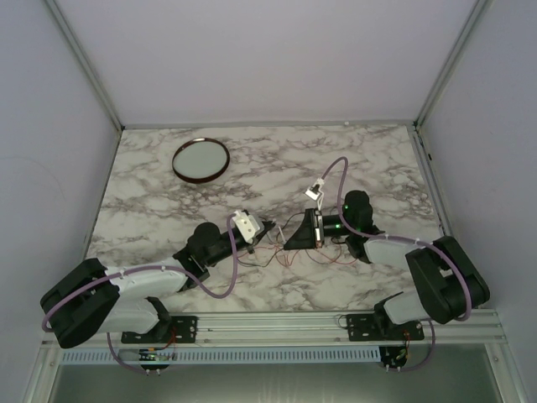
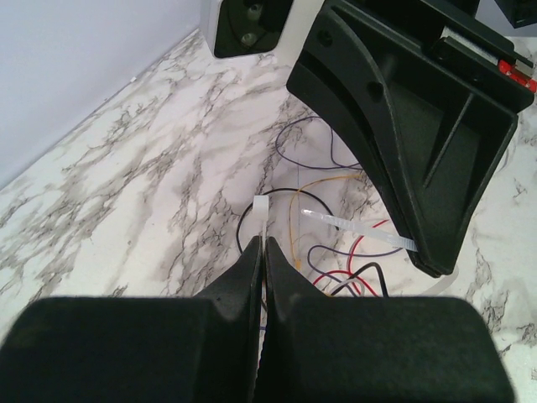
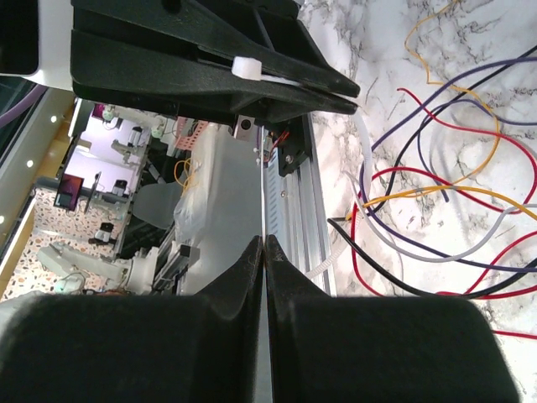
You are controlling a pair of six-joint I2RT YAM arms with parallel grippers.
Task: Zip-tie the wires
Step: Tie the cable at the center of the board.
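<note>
Two closed grippers face each other above the wires, and both appear clamped on one zip tie (image 2: 261,231). The strap is pinched by the left gripper (image 2: 262,252) just behind its white head (image 2: 261,206), which stands clear beyond the fingertips and points away from the wrist. Ahead of those fingertips and a little to their right, the wires (image 2: 340,269) are spread in loose red, black, purple and orange loops on the table (image 2: 126,210), lower than both sets of jaws and between them. The right gripper (image 3: 264,248) is shut, and the far stretch of the strap seems to be held at its tips, though the contact itself is partly hidden. From there the free tail (image 2: 352,228) is laid almost straight toward the left gripper, with its pointed end just beside the head and not yet entered. The coming move is judged to turn on this: the tail's long axis must be lined up with the slot in the head, the right gripper being the nearer one to steer it. Whether every wire is caught inside the loop cannot be told.
</note>
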